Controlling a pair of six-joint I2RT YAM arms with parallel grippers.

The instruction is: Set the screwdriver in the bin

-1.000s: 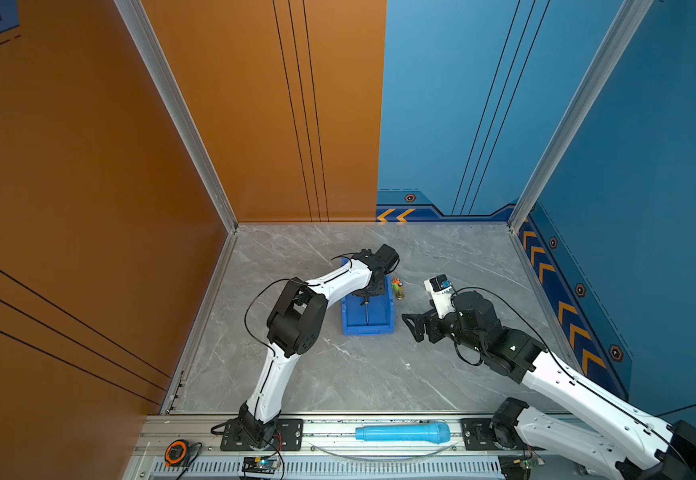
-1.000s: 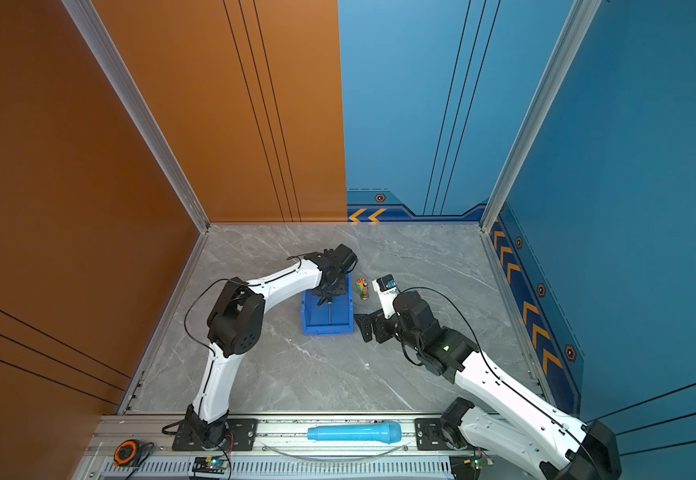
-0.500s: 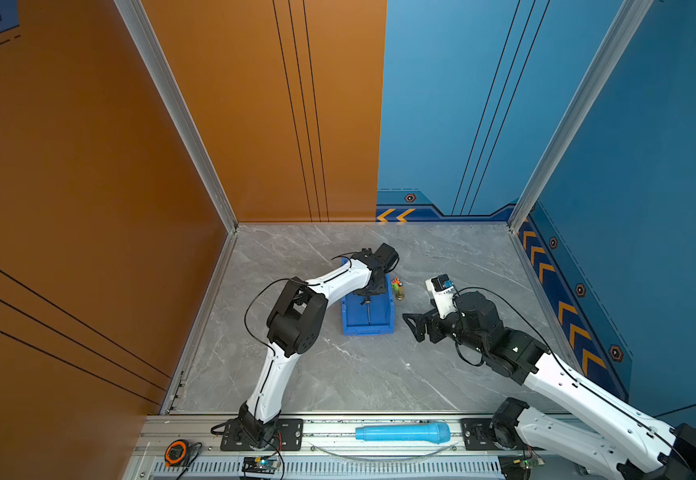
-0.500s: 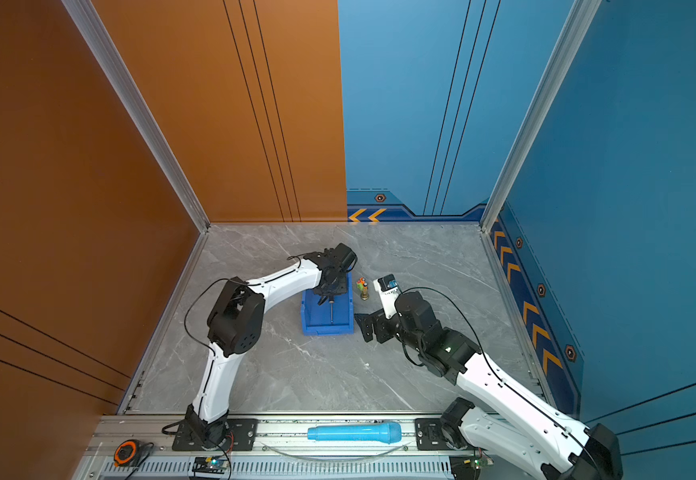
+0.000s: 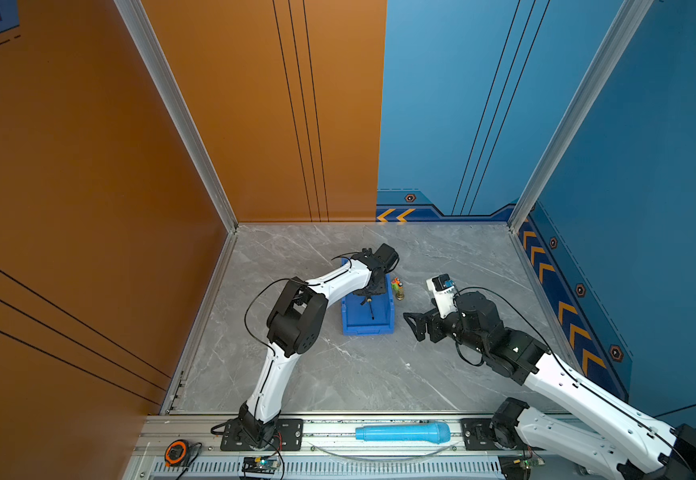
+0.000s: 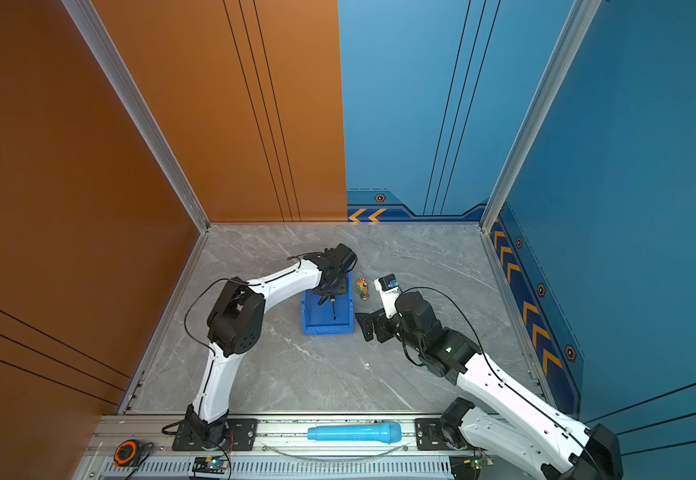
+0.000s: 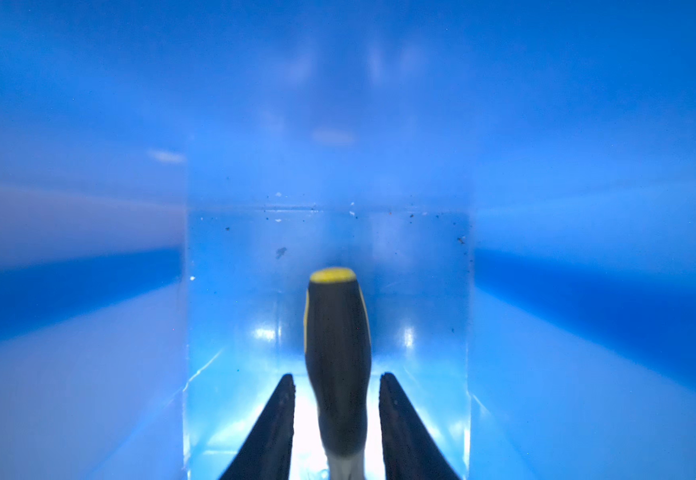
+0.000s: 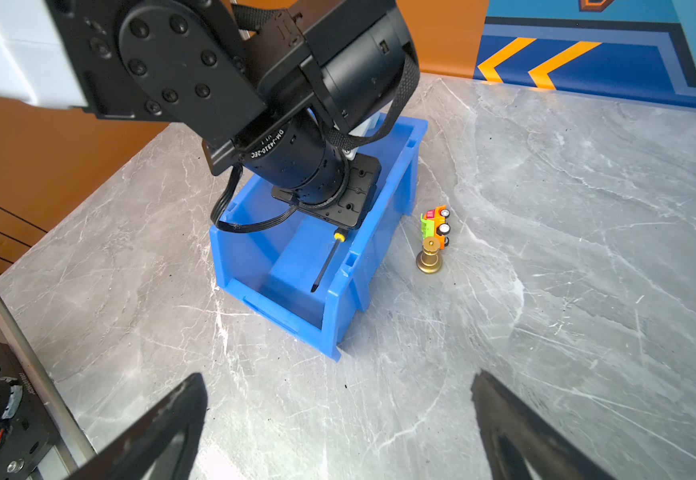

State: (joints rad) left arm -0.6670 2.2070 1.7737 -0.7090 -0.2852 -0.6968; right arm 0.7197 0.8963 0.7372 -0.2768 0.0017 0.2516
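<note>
In both top views little has changed over the last second. The left hand (image 5: 368, 293) hangs over the far half of the bin (image 5: 366, 331) where it was. The right hand (image 5: 413, 328) has kept its place off the bin's near right corner, jaws wide apart and empty. The screwdriver (image 5: 370, 309) shows as a thin dark line inside the bin, pointing toward the near, lipped end; in the earlier pictures its tip shows a little closer to that end. A toy truck (image 5: 396, 283) and a brass piece (image 5: 400, 296) stand just outside the bin's right wall. Left of the bin and in front of it the counter (image 5: 338, 374) lies bare.

In the left wrist view the screwdriver's black, yellow-capped handle lies between the two fingers (image 7: 271, 436). We see a bright sliver on each side, so the left hand stands slightly apart, not clamped. The blue walls rise close on both sides.

In the right wrist view the shaft slants down to the bin's floor near the right wall, its tip short of the low front lip. Bare counter separates the right hand from the bin.
</note>
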